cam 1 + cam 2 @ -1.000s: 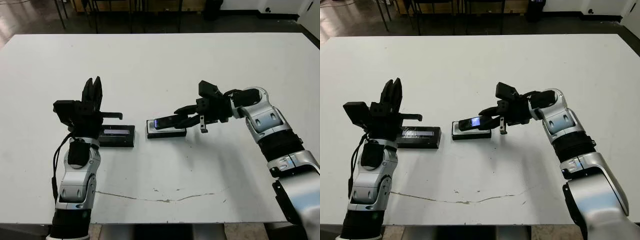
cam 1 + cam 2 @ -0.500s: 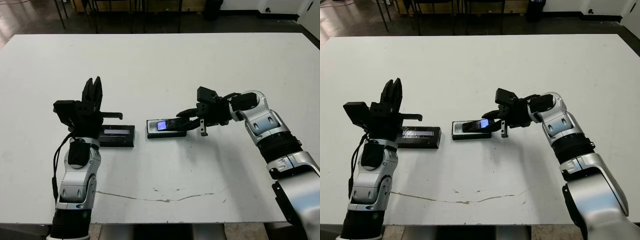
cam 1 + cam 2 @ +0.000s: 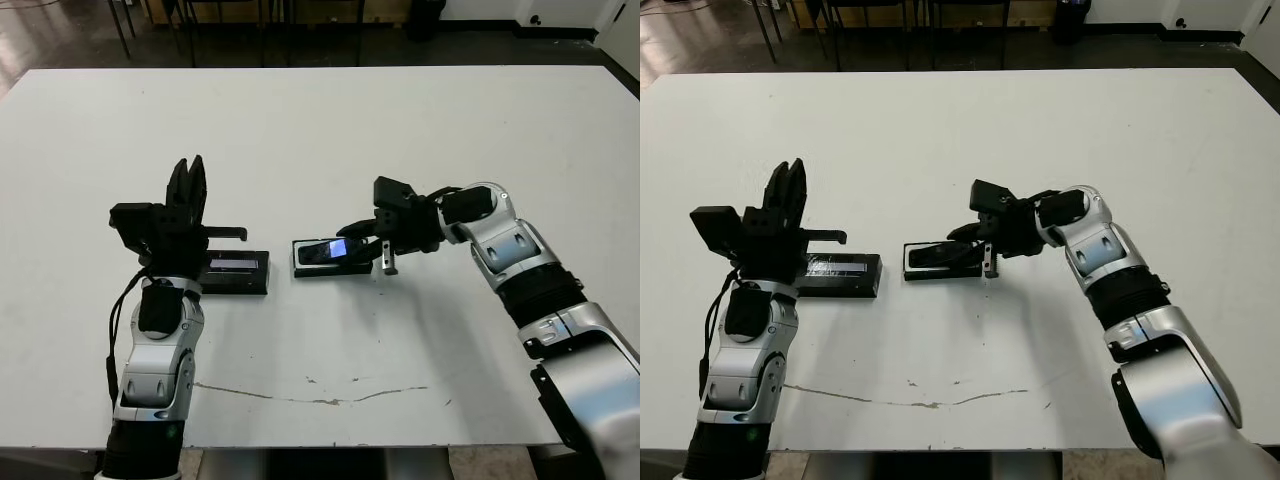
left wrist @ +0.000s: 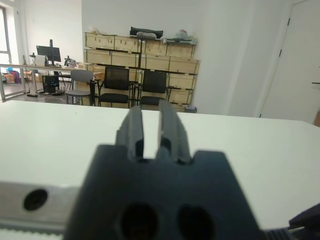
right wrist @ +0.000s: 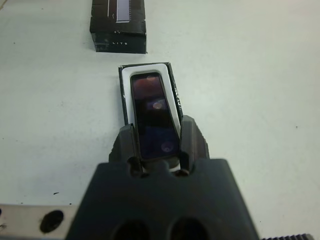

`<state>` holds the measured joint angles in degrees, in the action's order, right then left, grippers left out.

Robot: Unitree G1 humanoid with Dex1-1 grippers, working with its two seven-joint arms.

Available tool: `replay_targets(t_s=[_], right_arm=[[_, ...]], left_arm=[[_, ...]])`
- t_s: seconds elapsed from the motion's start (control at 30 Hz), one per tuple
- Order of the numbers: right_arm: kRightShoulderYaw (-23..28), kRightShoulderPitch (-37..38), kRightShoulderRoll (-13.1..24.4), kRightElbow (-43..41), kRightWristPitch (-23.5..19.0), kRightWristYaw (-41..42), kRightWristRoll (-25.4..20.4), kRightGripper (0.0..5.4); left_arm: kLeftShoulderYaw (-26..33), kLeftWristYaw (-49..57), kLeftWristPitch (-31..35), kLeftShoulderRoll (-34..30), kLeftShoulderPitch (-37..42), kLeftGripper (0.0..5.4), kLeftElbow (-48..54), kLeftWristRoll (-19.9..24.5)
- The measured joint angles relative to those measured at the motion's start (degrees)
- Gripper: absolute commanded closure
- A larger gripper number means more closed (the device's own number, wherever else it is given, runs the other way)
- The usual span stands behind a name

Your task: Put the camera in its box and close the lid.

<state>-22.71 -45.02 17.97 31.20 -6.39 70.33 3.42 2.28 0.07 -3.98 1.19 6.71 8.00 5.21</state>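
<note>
Over box (image 5: 126, 75), right hand (image 5: 155, 142) grips camera (image 5: 152, 112).

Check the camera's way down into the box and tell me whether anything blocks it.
Nothing visible does. The right gripper holds the camera by its near end, lined up over the box, whose white lining shows around the far end. The lid lies apart, beyond the box.

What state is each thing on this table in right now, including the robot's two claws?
Camera: held between the right claw's fingers, lying in the box.
Box: open, lid off, on the table.
Lid: flat on the table beside the box, untouched.
Right gripper: shut on the camera.
Left gripper: raised above the table, holding nothing, fingers slightly apart.
</note>
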Motion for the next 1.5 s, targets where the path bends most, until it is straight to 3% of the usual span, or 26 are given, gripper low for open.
replay_targets(t_s=[0.1, 0.23, 0.4, 0.57, 0.8, 0.93, 1.03, 1.13, 1.23, 1.33, 1.4, 1.5], right_arm=[[-0.45, -0.26, -0.18, -0.09, -0.28, -0.49, 0.49, 5.31], [-0.18, -0.09, -0.56, -0.09, -2.54, -0.78, -0.12, 4.51], [0.06, 1.02, -1.37, -1.51, 1.05, -4.57, 0.42, 3.40], [1.70, 0.70, 1.34, -3.23, 3.08, -6.57, 1.39, 2.29], [10.01, -0.48, 4.86, -4.98, 5.97, -6.88, -4.67, 0.76], [14.42, -0.40, 5.71, -9.08, 3.76, -6.56, -10.28, 0.02], [17.66, 1.54, 5.75, -13.68, 0.24, -8.72, -14.21, 0.02], [21.31, 6.26, 4.03, -18.97, -3.54, -16.85, -16.35, 0.10], [23.61, 12.05, 1.15, -24.19, -5.08, -26.83, -16.45, 0.60], [23.88, 16.13, 0.14, -26.21, -4.61, -30.95, -16.07, 1.31], [23.76, 18.02, 0.51, -26.30, -3.43, -30.84, -15.80, 1.76], [23.72, 19.96, 2.01, -25.96, -2.83, -29.64, -15.80, 2.45]], left_arm=[[-0.10, 0.05, -0.01, 0.17, -0.11, 5.40, 0.06, 0.00], [-0.08, 0.17, -0.02, 0.19, -0.27, 5.40, 0.06, 0.00], [-0.08, 0.16, -0.14, 0.26, -0.33, 5.40, 0.01, 0.03], [0.09, 0.14, -0.14, 0.25, -0.34, 5.40, -0.07, 0.10], [0.21, 0.12, -0.15, 0.21, -0.32, 5.40, -0.17, 0.06], [0.30, -0.05, -0.15, 0.11, -0.32, 5.40, -0.22, 0.08], [0.32, -0.06, -0.20, 0.04, -0.32, 5.40, -0.23, -0.01], [0.40, -0.07, -0.25, -0.10, -0.37, 5.40, -0.17, -0.02], [0.92, -0.44, -0.32, -0.36, -0.44, 5.40, -0.08, 0.16], [2.05, -1.82, -0.31, -1.69, -0.42, 5.40, -0.03, 0.83], [3.32, -5.23, 0.13, -5.23, -0.11, 5.40, -0.09, 1.72], [5.66, -16.84, 2.03, -16.71, 2.02, 5.17, -1.94, 4.82]])
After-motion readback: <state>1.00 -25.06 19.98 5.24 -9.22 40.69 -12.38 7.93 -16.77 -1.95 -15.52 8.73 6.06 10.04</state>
